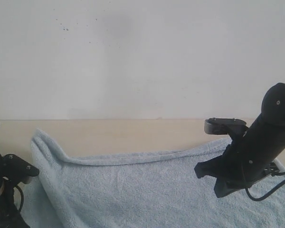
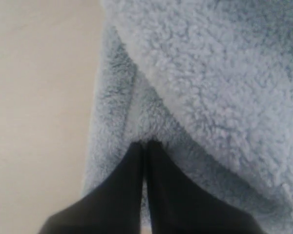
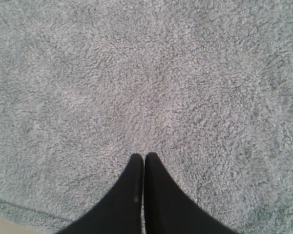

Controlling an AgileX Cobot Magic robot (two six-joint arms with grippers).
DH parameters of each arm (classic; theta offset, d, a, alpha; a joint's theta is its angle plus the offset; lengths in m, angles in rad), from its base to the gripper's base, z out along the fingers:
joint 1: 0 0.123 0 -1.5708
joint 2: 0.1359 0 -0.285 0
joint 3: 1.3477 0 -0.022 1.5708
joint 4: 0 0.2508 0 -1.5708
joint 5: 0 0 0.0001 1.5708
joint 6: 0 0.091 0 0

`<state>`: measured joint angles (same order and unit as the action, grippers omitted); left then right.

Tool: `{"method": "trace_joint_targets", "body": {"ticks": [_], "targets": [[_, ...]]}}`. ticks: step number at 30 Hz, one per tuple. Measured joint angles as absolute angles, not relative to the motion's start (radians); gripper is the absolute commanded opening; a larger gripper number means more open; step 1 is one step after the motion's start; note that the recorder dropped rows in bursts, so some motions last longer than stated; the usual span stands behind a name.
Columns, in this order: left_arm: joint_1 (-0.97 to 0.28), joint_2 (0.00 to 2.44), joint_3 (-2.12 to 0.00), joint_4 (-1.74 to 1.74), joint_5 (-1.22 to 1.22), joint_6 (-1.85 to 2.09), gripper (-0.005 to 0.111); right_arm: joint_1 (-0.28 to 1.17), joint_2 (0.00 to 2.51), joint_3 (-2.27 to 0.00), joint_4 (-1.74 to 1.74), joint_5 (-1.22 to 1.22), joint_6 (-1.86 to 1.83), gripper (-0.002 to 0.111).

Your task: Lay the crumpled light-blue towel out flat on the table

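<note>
Two tools: both are black, and each has its fingers drawn together so that only a hairline slit shows between them.
Left tool [image 2: 144,145]: narrowed right down, with its tips pushed into a crease of the towel [image 2: 210,73], where a thicker fold lies over a thinner strip of cloth. I cannot tell whether any fabric is caught between the fingers.
Right tool [image 3: 144,156]: also narrowed to a slit, with its tips over a flat, unfolded stretch of terry. Nothing shows between the fingers, and I cannot tell whether they touch the pile.
Towel, overall: pale light-blue terry that covers the near part of the table [image 1: 123,133] in the exterior view, running from the left arm across to the right edge of the picture.
Towel, far edge: doubled over into a soft raised ridge that curves across the width. At its left end it rises to a rounded hump, and from there a rolled border slants down toward the near left.
Towel, middle: mostly smooth, with shallow creases.
Table: pale beige and matte. A bare band of it lies between the towel's ridge and the wall [image 1: 142,57], and more bare surface lies beside the towel's edge in the left wrist view.
Left arm [image 1: 4,185]: dark, low at the near left corner, just beside the towel's slanting border.
Right arm [image 1: 256,147]: dark and bulky, leaning in from the right above the towel's right portion, with a cable looping at its side.
Wall: white, with a few faint specks.
</note>
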<state>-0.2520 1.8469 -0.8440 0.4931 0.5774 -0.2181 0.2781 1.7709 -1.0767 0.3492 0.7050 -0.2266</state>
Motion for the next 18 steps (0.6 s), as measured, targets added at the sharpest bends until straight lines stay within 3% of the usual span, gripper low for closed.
{"method": "trace_joint_targets", "body": {"ticks": [11, 18], "targets": [[-0.252, 1.812, -0.729, 0.526, 0.773, -0.334, 0.004, 0.278, 1.771, -1.077, 0.356, 0.712, -0.227, 0.0], [-0.252, 1.656, -0.651, 0.494, 0.832, -0.379, 0.004, 0.278, 1.771, -1.077, 0.356, 0.672, -0.227, 0.0]]}}
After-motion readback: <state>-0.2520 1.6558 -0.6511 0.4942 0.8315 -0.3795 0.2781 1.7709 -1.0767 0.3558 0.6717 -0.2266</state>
